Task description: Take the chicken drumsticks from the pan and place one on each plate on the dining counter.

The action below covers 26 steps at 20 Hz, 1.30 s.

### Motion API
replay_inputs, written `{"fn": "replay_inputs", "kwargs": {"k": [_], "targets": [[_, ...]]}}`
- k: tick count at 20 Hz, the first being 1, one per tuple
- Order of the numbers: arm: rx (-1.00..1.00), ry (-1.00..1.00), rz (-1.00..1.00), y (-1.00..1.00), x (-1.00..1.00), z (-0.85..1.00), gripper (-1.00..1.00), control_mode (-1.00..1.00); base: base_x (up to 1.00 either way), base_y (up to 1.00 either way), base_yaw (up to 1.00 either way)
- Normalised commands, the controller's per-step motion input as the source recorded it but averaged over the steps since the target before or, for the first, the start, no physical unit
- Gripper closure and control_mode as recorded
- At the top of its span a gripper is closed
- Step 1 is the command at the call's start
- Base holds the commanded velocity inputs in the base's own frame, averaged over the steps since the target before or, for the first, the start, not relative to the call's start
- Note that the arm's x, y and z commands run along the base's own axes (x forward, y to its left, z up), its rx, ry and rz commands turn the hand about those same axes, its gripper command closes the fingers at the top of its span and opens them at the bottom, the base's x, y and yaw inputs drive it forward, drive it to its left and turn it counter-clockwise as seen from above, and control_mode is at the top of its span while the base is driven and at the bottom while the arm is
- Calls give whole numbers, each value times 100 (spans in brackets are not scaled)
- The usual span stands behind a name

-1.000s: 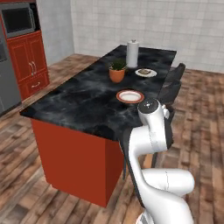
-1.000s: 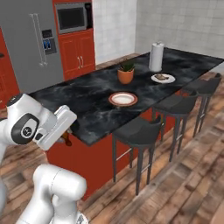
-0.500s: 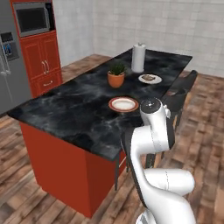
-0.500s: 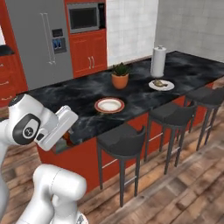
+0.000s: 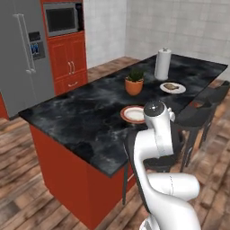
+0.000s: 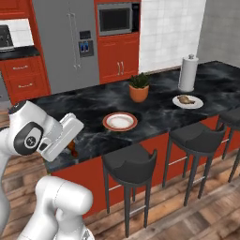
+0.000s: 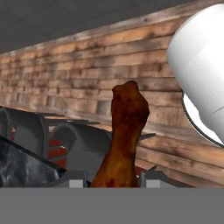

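In the hand view a dark reddish-brown chicken drumstick (image 7: pixel 124 131) stands upright between my finger tips, and my gripper (image 7: pixel 114 181) is shut on it. The right base view shows the gripper (image 6: pixel 71 146) low at the near left corner of the dining counter (image 6: pixel 93 105), with the drumstick (image 6: pixel 71 147) just under the hand. A red-rimmed plate (image 6: pixel 120 121) (image 5: pixel 134 114) lies bare on the counter. Further along, a plain white plate (image 6: pixel 196 104) (image 5: pixel 181 89) holds the other drumstick (image 6: pixel 186 99) (image 5: pixel 170 86). The pan is out of view.
A terracotta plant pot (image 6: pixel 138 91) and a paper towel roll (image 6: pixel 188 73) stand on the counter behind the plates. Black stools (image 6: pixel 129 166) (image 6: pixel 192 136) line its near side. A fridge (image 6: pixel 61 42) and red cabinets stand behind.
The whole picture has shifted in both base views, so the base has driven; the island now sits closer and more side-on. The gripper still holds the drumstick.
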Motion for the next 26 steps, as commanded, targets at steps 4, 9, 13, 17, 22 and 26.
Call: {"fn": "replay_inputs", "kwargs": {"k": [4, 9, 13, 17, 22, 26], "targets": [[0, 0, 0, 0, 0, 0, 100, 100, 3, -45, 30], [0, 0, 0, 0, 0, 0, 100, 100, 14, -34, 28], [0, 0, 0, 0, 0, 0, 100, 100, 0, -59, 32], [0, 0, 0, 0, 0, 0, 100, 100, 0, -68, 35], [0, 0, 0, 0, 0, 0, 100, 100, 0, -61, 35], [0, 0, 7, -9, 1, -8, 100, -100, 0, -36, 23]]}}
